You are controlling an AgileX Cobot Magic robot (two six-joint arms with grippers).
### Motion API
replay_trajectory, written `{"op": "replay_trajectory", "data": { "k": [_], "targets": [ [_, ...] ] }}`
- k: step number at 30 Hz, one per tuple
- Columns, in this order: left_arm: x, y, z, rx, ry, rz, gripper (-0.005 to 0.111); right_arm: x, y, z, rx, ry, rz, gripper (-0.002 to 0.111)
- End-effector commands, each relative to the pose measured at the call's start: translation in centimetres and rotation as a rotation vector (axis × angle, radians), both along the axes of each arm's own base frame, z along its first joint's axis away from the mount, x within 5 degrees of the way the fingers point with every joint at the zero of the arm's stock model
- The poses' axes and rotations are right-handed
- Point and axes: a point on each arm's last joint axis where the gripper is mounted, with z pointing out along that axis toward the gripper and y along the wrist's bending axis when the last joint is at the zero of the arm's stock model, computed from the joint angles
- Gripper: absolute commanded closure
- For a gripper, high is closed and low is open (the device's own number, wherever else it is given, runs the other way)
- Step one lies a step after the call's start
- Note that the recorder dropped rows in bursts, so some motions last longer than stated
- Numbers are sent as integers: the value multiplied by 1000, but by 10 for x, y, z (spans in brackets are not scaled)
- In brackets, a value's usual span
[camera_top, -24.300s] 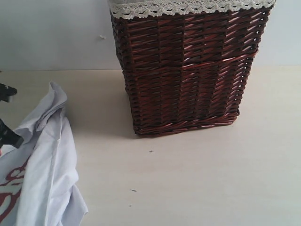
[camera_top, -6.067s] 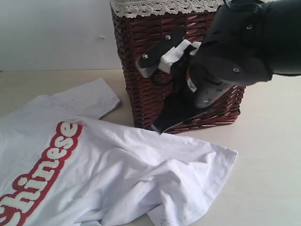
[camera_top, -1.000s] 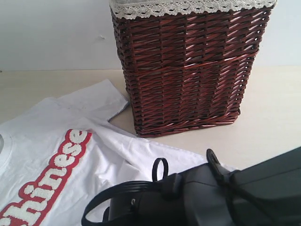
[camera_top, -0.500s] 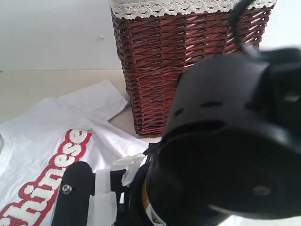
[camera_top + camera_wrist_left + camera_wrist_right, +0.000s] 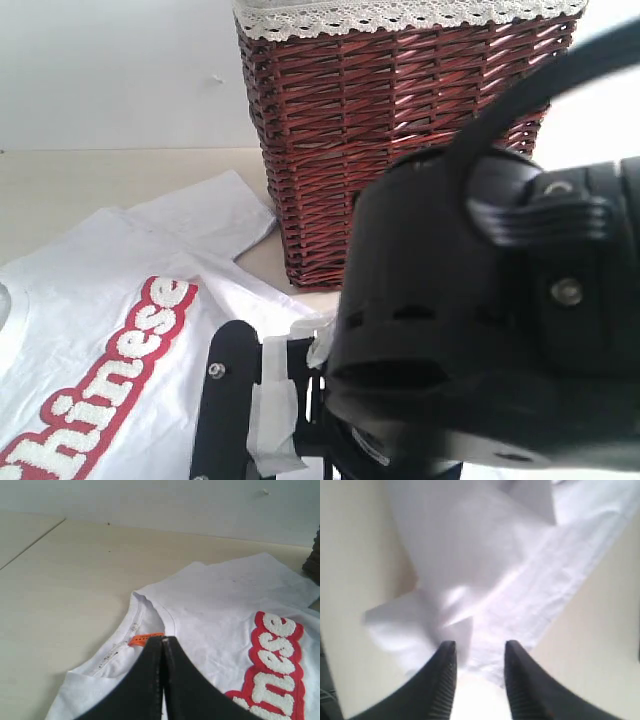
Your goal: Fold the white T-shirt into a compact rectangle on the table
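Exterior view, items by size.

1. Table (image 5: pixel 70 180): broad, flat, smooth, pale beige. Its right part is hidden behind the arm.

2. Right arm (image 5: pixel 480 320): bulky rounded black housing, matte, with small screws and a dark cable arching over it. It fills the lower right of the exterior view and is out of focus. It covers the basket's lower right corner and the shirt's right part.

3. Basket (image 5: pixel 400 120): tall, boxy, dark red-brown wicker with a glossy tight weave. A cream lace trim (image 5: pixel 400 15) runs along the rim. The top is cut off by the frame edge.

4. White T-shirt (image 5: pixel 90 270): soft cotton, lightly creased, spread on the table left of the basket. One short sleeve (image 5: pixel 215 215) reaches toward the basket's foot. The lower hem is cut off. In the right wrist view only blurred white folds show.

5. Lettering (image 5: pixel 110 370): fuzzy white letters outlined in red, running slantwise. Only "hinese" is readable in the exterior view; the start of the word is cut off.

6. Left tool (image 5: pixel 162 641): two black tapered fingers pressed together with only a seam between them, over the shirt beside the collar (image 5: pixel 145 612). Whether any cloth is pinched cannot be told.

7. Right tool (image 5: pixel 477 652): two black ribbed fingers, parted, with a moderate gap between them. The shirt's cloth lies just past the tips. Contact with the cloth cannot be made out.

8. Orange tag (image 5: pixel 145 639): small, woven, set inside the ribbed collar and partly covered by the left tool's tips.
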Motion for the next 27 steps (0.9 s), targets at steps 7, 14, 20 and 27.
{"op": "replay_trajectory", "data": {
  "k": [7, 14, 20, 27],
  "targets": [
    [0, 0, 1, -3, -15, 3, 107, 14, -10, 27, 171, -190, -149, 63],
    [0, 0, 1, -3, -15, 3, 107, 36, -55, 19, 285, -116, -502, 86],
    [0, 0, 1, -3, -15, 3, 107, 47, -81, -44, 191, 14, -639, 88],
    [0, 0, 1, -3, -15, 3, 107, 71, -91, -95, 83, 72, -742, 83]
  ]
}}
